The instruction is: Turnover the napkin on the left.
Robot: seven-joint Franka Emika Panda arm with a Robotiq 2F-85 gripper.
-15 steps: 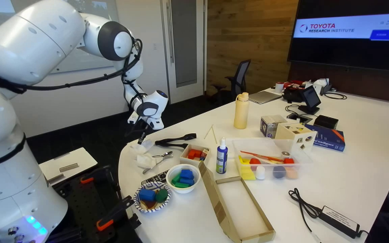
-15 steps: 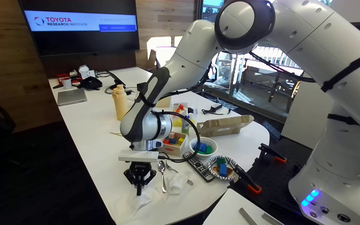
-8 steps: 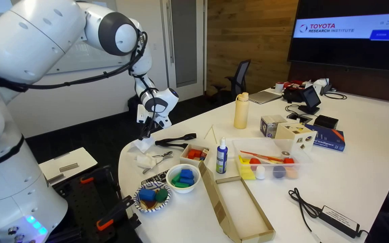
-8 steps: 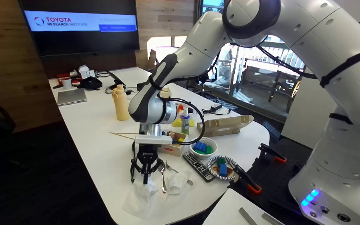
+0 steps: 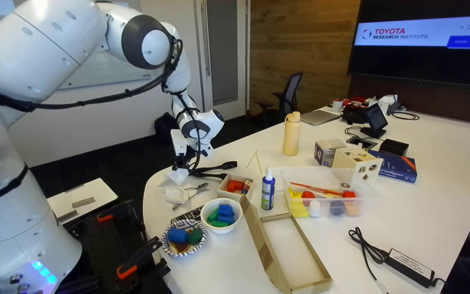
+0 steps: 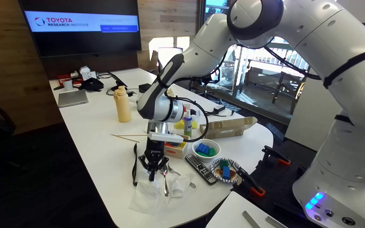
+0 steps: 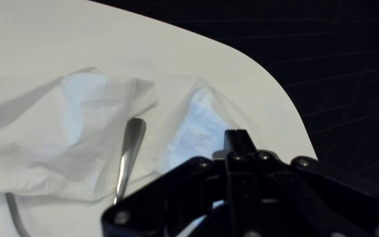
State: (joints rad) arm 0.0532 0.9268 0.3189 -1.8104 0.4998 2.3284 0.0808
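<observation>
The left napkin (image 6: 146,198) is thin, white and crumpled, near the table's rounded end. It also shows in an exterior view (image 5: 178,175) and in the wrist view (image 7: 197,131). My gripper (image 6: 151,178) is shut with its fingertips on the napkin's edge. The napkin rises to the fingers and its far part trails on the table. In the wrist view the closed fingertips (image 7: 236,131) cover the pinched part. A second white napkin (image 6: 180,186) lies beside it, with a spoon (image 6: 166,186) between them.
Black tongs (image 6: 134,167) lie beside the gripper. A fork (image 6: 173,170), a remote (image 6: 201,169), a patterned bowl (image 6: 216,171), a white bowl (image 6: 218,148) and a wooden box of blocks (image 6: 175,152) stand nearby. The table edge (image 7: 286,95) curves close to the napkin.
My gripper has moved away from the table's rounded end, toward the spoon and tongs. The left napkin has been pulled along with it, one edge lifted. The second napkin has not moved.
</observation>
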